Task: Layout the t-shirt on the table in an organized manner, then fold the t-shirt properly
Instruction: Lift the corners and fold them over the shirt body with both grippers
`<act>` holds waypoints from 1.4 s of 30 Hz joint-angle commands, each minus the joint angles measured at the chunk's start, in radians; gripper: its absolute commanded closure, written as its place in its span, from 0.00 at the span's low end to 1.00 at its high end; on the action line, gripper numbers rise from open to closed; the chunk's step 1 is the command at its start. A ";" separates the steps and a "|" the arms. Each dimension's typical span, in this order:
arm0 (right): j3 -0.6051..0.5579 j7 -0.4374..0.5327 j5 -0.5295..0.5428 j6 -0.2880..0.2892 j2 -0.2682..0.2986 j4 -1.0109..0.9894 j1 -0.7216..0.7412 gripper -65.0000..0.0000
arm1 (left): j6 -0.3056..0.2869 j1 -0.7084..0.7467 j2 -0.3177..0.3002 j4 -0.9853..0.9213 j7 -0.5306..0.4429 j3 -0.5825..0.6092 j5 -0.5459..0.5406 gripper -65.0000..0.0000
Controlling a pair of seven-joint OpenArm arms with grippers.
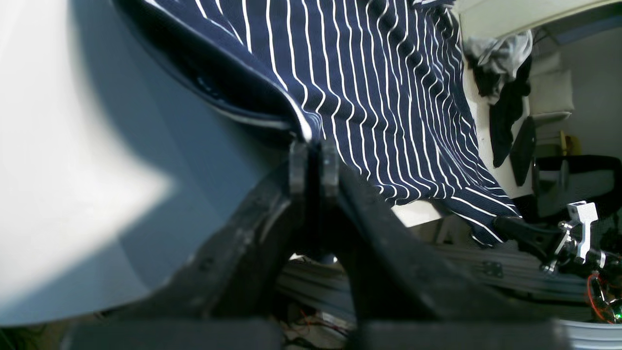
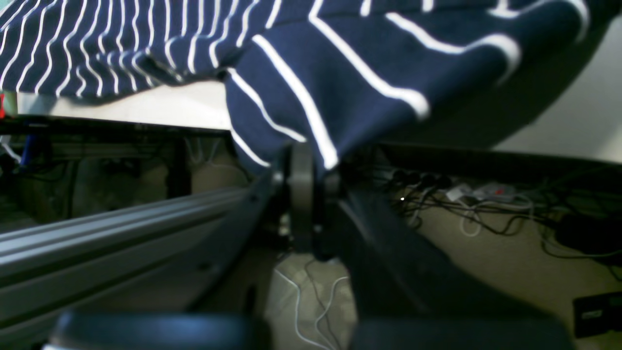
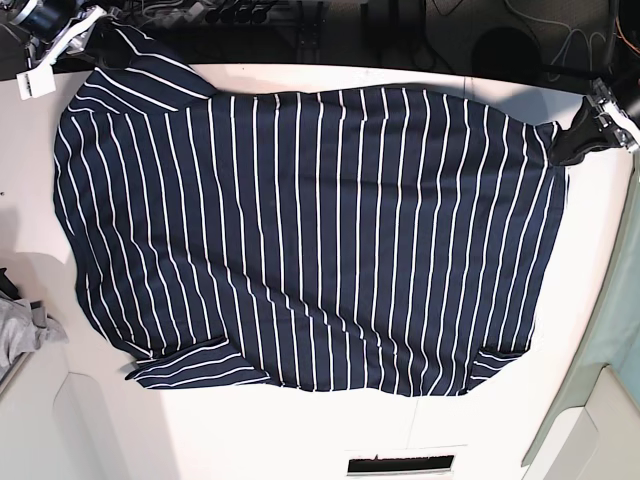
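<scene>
Left fingers (image 1: 313, 163) are pinching shut on the hem edge of the t-shirt (image 3: 310, 240); a fold of striped cloth is sitting right at the tips in the left wrist view. Right fingers (image 2: 303, 167) are likewise clamping closed on a bunched corner of the same hem, the fabric draping over them and hanging past the edge.

Moving outward: in the base view the left gripper (image 3: 583, 137) is standing at one top corner of the shirt, the right gripper (image 3: 68, 28) at the other, well apart, one per corner. Judging by that spread, the two are holding the hem taut between them so the body of the garment is lying flat rather than bunching.

The t-shirt is lying spread over the white surface (image 3: 330, 430), covering most of its width, stripes running fairly straight top to bottom. Both short sleeves are pointing toward the near edge, each slightly curled. The far edge of the cloth is reaching the back rim of the surface, and the corner in the right gripper is appearing to hang over it.

A small grey cloth (image 3: 18, 328) is sitting off to the side, just beside the shirt but not touching it as far as I can tell.

My read: layout is nearly finished; folding is not yet begun. Remaining wrinkles near the sleeves may want smoothing first.
</scene>
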 commanded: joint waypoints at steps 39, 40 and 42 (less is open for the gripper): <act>0.044 0.016 0.032 0.010 0.043 0.019 -0.033 1.00 | -0.009 -0.032 -0.018 0.021 -0.009 -0.009 -0.048 1.00; 0.050 0.016 0.034 0.010 0.044 0.019 -0.023 1.00 | -0.009 -0.043 -0.017 0.021 -0.023 -0.009 -0.048 1.00; 0.061 0.016 0.035 0.010 0.044 0.019 0.012 1.00 | -0.009 -0.067 -0.016 0.021 -0.063 -0.009 0.000 1.00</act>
